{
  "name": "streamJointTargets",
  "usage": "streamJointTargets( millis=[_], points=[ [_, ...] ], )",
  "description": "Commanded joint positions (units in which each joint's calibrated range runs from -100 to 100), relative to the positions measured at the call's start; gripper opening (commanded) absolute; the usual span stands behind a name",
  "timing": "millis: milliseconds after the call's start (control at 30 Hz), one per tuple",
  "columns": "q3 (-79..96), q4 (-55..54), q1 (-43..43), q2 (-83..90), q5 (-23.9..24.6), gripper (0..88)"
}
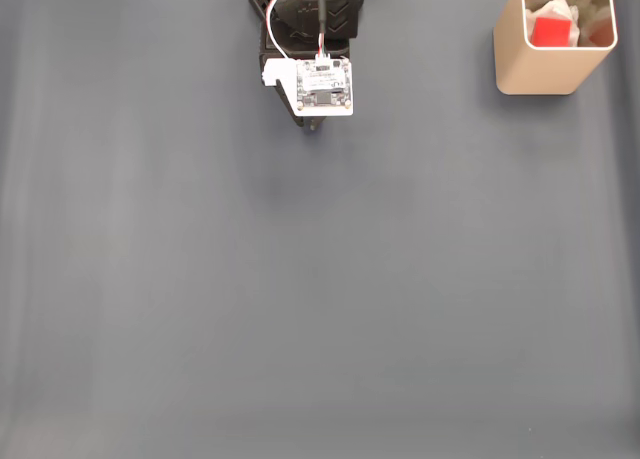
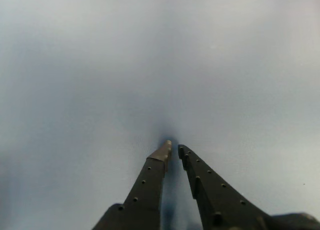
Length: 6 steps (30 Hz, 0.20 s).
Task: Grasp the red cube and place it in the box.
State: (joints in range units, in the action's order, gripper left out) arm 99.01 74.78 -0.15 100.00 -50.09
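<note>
Pincer is sitting nearly pressed together and empty over the desk, red cube is already resting in the box, so job's basically done.

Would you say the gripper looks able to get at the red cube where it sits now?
Probably not easily: the red cube sits inside the tall box, reachable only through its open top. The gripper, jaws nearly closed and holding nothing, is over bare mat.
</note>
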Motion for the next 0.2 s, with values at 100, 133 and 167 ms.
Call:
streamJointTargets(
  millis=[100,133,167],
  points=[
    [0.81,1.12,0.43,-0.09,0.78,1.4],
    [0.81,1.12,0.43,-0.09,0.78,1.4],
    [0.81,1.12,0.43,-0.09,0.78,1.4]
  ],
)
